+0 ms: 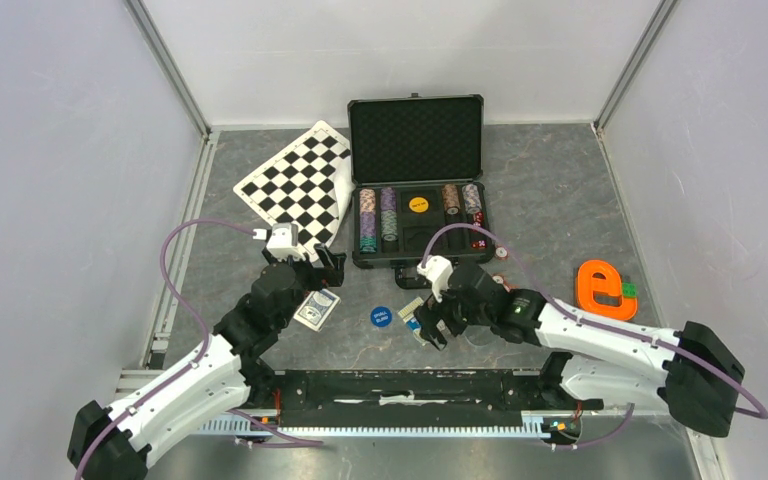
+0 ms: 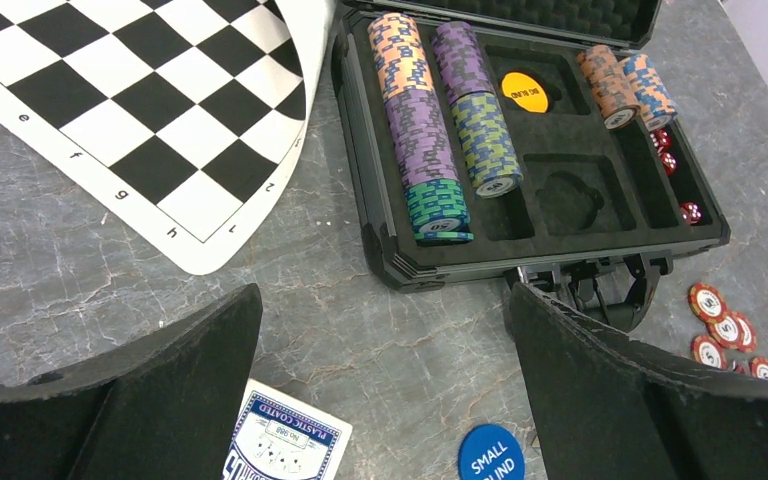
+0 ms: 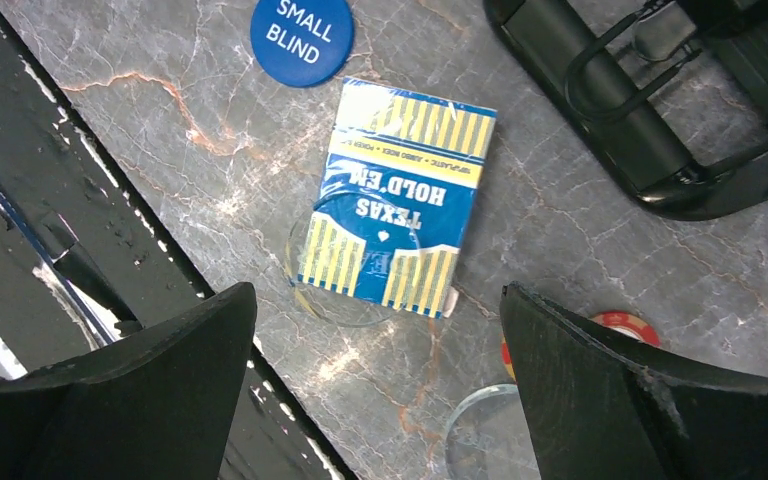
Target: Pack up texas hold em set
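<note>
The black case (image 1: 360, 190) lies open at the back centre, rows of striped chips (image 2: 420, 130), a yellow button (image 2: 525, 92) and red dice (image 2: 665, 150) in its foam. My left gripper (image 2: 380, 300) hangs open over bare table near the case's front left corner. A blue-and-white card deck (image 2: 285, 440) lies just below it, and a blue "small blind" button (image 2: 490, 458) sits to the right. My right gripper (image 3: 375, 300) is open and empty, just short of a blue-and-yellow Texas Hold'em deck (image 3: 392, 195). Loose red chips (image 2: 725, 328) lie by the case handle (image 3: 610, 110).
A black-and-white checkered board (image 1: 300, 185) lies left of the case, its edge curling against it. An orange object (image 1: 603, 288) sits at the right. Clear round discs (image 3: 480, 430) lie under the right gripper. A black rail (image 1: 410, 390) runs along the near edge.
</note>
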Robot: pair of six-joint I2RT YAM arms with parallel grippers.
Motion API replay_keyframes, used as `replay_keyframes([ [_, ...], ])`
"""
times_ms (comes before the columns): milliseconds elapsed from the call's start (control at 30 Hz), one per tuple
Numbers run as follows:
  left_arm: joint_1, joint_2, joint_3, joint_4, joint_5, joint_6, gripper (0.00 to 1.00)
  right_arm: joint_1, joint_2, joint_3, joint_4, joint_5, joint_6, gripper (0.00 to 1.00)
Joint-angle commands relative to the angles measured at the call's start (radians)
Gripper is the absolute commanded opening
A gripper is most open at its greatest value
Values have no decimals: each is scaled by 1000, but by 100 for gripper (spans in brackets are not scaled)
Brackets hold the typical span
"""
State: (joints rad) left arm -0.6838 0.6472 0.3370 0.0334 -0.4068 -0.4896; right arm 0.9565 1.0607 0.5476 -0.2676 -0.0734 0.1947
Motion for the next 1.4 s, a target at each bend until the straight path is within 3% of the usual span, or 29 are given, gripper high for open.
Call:
replay_keyframes([
  [0,1,-21,-4,48,11,48,100,77,36,26,25,121,46,98],
  [267,1,-17,-3,49,11,51,100,168,186,92,-2,264,118,97],
  [600,1,-34,-5,48,14,49,100,168,163,100,-15,308,146,60],
  [767,1,-40,-6,45,17,50,100,148,136,94,-46,379,153,47],
  [867,1,-41,-6,44,16,50,100,88,133,73,-52,390,161,46],
  [1100,1,-41,-6,43,17,47,100,-25,147,37,-22,380,132,52],
  [1133,1,-41,-6,43,17,46,100,-31,152,41,-24,375,128,55],
  [1167,1,-42,-6,43,17,46,100,-34,155,47,-25,367,123,65],
  [1200,1,-42,-6,43,17,47,100,-35,156,60,-34,354,116,82],
  [1233,1,-42,-6,43,17,47,100,-33,154,70,-45,343,113,91],
  [1367,2,-40,-6,43,18,47,100,-2,122,107,-31,287,71,96],
])
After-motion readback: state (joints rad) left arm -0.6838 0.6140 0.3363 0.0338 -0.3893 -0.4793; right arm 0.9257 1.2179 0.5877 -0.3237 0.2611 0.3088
